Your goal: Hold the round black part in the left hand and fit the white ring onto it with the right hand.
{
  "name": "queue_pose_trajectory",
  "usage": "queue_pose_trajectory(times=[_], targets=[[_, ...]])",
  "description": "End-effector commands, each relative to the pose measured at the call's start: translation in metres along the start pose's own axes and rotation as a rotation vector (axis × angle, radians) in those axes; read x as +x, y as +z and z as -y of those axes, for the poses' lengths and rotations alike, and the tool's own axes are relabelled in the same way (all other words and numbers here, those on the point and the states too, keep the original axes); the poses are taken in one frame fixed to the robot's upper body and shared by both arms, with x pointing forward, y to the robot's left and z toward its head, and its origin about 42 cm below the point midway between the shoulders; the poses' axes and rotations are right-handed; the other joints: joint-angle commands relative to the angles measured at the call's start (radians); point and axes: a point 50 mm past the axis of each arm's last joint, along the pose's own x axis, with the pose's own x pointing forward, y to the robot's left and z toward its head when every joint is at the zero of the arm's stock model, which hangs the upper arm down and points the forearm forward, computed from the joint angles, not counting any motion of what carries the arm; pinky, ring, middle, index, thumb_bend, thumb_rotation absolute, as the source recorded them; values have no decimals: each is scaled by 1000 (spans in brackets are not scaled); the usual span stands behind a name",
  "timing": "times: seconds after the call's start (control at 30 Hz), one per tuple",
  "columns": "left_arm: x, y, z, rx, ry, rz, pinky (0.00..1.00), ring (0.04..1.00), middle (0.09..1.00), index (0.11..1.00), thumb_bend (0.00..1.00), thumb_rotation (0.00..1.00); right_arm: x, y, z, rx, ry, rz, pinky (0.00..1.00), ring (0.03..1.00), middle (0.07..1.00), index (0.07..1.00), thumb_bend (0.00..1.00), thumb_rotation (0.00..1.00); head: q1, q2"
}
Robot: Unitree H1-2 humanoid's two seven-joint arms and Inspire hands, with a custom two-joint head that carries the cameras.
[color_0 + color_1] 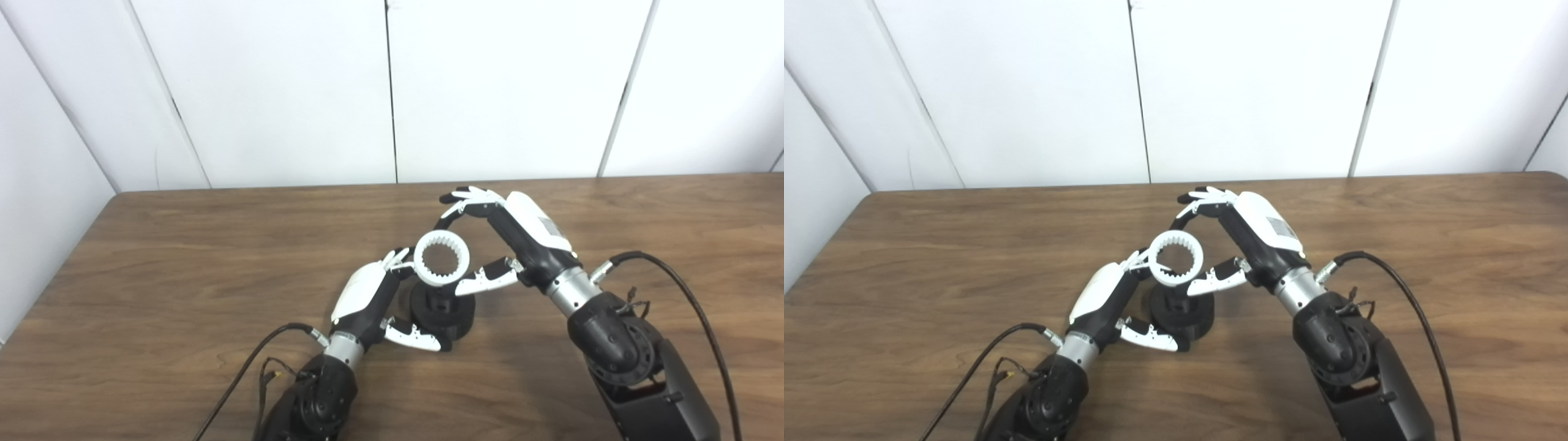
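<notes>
Left eye view: the white ring point(441, 258), toothed inside, is being pinched by the right hand point(511, 236) just above the round black part point(442, 312), its opening tilted toward the camera. The part is being gripped near the desk's point(184, 257) middle by the left hand point(373, 300).

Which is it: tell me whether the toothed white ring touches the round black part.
Cannot tell. In both eye views the white ring overlaps the top of the black part, but seating or hovering isn't discernible.
</notes>
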Motion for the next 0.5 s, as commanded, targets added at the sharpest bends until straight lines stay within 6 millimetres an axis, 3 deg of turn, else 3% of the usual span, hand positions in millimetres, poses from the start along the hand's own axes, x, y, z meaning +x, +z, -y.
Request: queue_pose_trajectory(times=[0.0, 0.47], targets=[[7, 9, -3, 27, 5, 28, 998, 1000, 968, 625, 891, 197, 13, 12, 15, -31, -35, 56, 962, 908, 832, 479, 522, 145, 1, 1], [8, 11, -4, 26, 12, 30, 995, 1000, 967, 620, 897, 210, 13, 0, 4, -61, 28, 16, 1000, 922, 838, 480, 522, 145, 4, 12]])
